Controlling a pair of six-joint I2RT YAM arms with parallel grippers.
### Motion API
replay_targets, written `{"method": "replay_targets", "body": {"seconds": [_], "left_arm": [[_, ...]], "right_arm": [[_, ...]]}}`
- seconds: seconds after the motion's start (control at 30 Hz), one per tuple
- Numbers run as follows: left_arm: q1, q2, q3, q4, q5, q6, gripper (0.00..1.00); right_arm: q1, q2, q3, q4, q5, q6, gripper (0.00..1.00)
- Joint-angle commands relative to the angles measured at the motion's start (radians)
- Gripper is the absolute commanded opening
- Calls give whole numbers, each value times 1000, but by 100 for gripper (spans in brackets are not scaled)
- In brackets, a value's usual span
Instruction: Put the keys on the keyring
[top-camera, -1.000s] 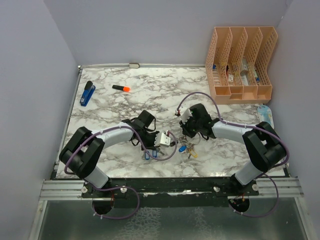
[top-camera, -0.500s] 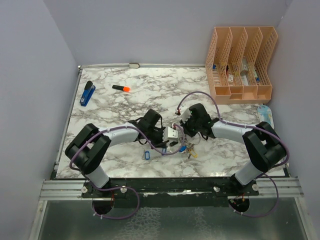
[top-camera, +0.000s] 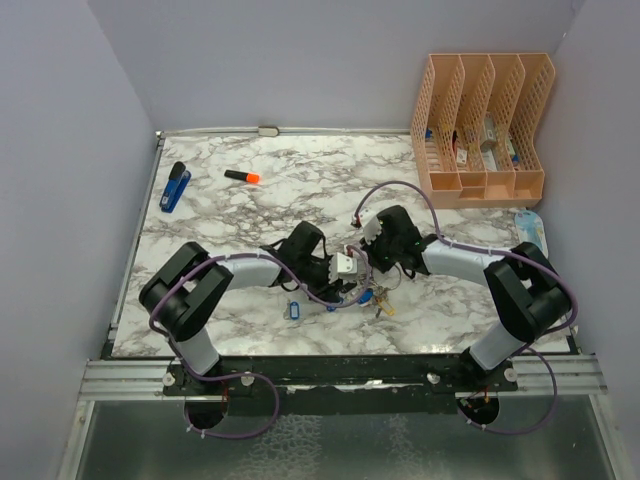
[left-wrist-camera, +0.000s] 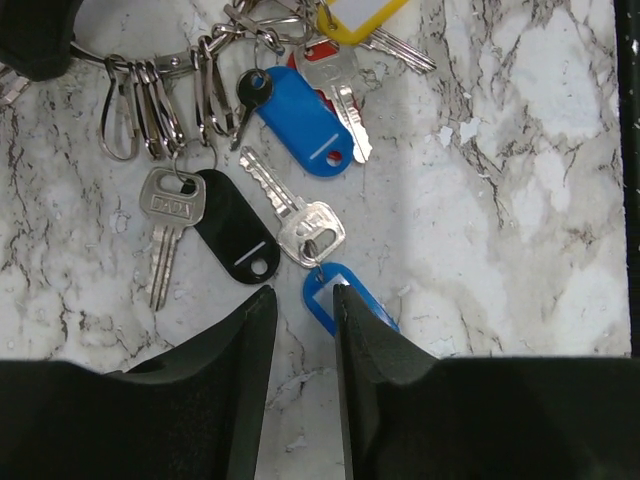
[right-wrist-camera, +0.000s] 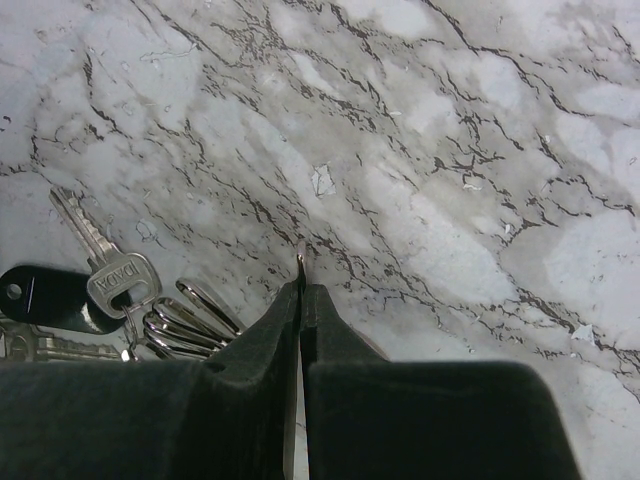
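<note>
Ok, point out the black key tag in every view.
Top external: somewhere in the key cluster, too small to single out.
Left wrist: black key tag left of centre.
Right wrist: at the left edge, low.
Shared landmark: the stamped silver key beside it.

- The table (right-wrist-camera: 450, 150) looks to me like white marble-patterned laminate with grey veins, smooth, with a soft sheen and a few small chips.
- The keyring (left-wrist-camera: 150, 95) is thin bright metal wire, polished enough to catch the light.
- The loose key (left-wrist-camera: 300, 222) is silvery metal with a brushed, slightly dull face.
- Its blue tag (left-wrist-camera: 322, 300) reads as smooth, glossy plastic with a pale paper-like window.
- The black tag (left-wrist-camera: 232, 238) is the same shiny plastic.
- On the left gripper (left-wrist-camera: 302, 296) the fingers (left-wrist-camera: 245, 390) look like matt black plastic.
- The right gripper (right-wrist-camera: 301, 285) has the same matt black finish.
- The organiser (top-camera: 480, 120) is peach plastic with lattice walls.
</note>
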Motion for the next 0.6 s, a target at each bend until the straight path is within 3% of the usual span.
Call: {"method": "replay_targets", "body": {"seconds": [0.0, 0.27, 0.57], "left_arm": [[-4, -61, -48, 52, 34, -22, 33], [-5, -64, -66, 157, 84, -152, 34], [-5, -60, -178, 514, 101, -341, 34]], "right_arm": [[-1, 29, 11, -36, 59, 6, 1], [-19, 30, 5, 5, 74, 38, 1], [-125, 71, 41, -5, 138, 77, 1]]}}
